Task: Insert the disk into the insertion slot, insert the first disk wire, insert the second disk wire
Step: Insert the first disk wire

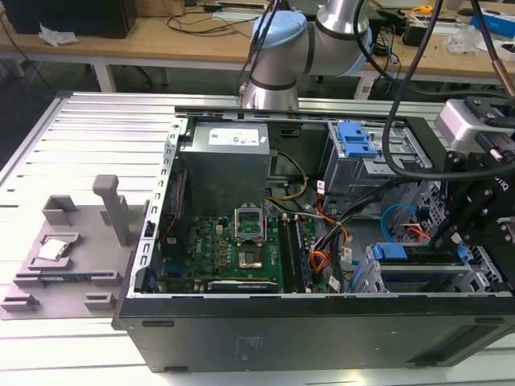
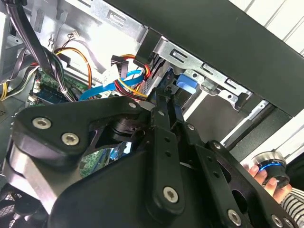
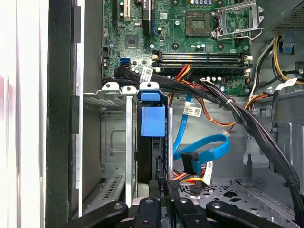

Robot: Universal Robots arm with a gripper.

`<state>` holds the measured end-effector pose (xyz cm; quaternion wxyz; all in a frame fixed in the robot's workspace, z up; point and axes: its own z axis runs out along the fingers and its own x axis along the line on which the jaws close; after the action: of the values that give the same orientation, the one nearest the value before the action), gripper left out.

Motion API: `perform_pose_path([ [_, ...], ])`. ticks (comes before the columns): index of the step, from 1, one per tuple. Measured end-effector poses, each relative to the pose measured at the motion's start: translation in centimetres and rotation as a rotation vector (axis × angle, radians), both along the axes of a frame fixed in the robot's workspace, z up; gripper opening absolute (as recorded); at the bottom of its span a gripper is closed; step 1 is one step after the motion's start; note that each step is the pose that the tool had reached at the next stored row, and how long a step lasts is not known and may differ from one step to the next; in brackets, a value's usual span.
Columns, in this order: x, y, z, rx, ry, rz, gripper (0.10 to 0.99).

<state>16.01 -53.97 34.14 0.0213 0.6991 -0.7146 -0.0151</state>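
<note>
The disk (image 3: pixel 153 122) stands on edge in the insertion slot (image 3: pixel 128 142), its bright blue carrier tab facing the motherboard. In the exterior view the disk (image 1: pixel 414 259) lies in the grey cage (image 1: pixel 374 277) at the case's front right corner. My gripper (image 3: pixel 162 184) sits at the disk's near end, its fingers close together and shut; whether they pinch part of the carrier cannot be seen. The second wrist view shows the gripper (image 2: pixel 166 102) just short of the blue tab (image 2: pixel 186 83). A loose blue wire (image 3: pixel 209 148) with a black plug (image 3: pixel 190 162) curls beside the slot.
A thick black cable bundle (image 3: pixel 247 118) and coloured power wires (image 3: pixel 183 178) cross beside the slot. A larger grey cage with a blue clip (image 1: pixel 358 141) stands at the back. A hand (image 2: pixel 259 176) holds a blue-ringed knob outside the case wall (image 2: pixel 228 42). Grey fixtures (image 1: pixel 72 249) lie at the exterior view's left.
</note>
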Motion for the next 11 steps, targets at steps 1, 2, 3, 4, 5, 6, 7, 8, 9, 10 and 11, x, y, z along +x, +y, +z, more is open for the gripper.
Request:
perform_pose_path([
  [1, 0.02, 0.0, -0.03, 0.0, 0.0, 0.0, 0.18],
  [2, 0.03, 0.0, -0.1, 0.0, 0.0001, 0.0, 0.18],
  [3, 0.03, 0.0, -0.15, 0.0, 0.0, -0.002, 0.18],
  [4, 0.04, 0.0, -0.18, 0.0, 0.0, -0.004, 0.18],
  [5, 0.04, 0.0, -0.22, 0.0, 0.0, -0.005, 0.18],
  [6, 0.04, 0.0, -0.29, 0.0, 0.0, -0.007, 0.18],
  [7, 0.05, -0.02, -0.46, 0.0, 0.0, -0.007, 0.18],
  [8, 0.05, -0.04, -0.61, 0.0, 0.0001, -0.007, 0.18],
  [9, 0.05, -0.04, -0.65, 0.0, 0.0, -0.007, 0.18],
  [10, 0.05, -0.04, -0.67, 0.0, 0.0, -0.007, 0.18],
  [11, 0.04, -0.04, -0.69, 0.0, 0.0001, -0.007, 0.18],
])
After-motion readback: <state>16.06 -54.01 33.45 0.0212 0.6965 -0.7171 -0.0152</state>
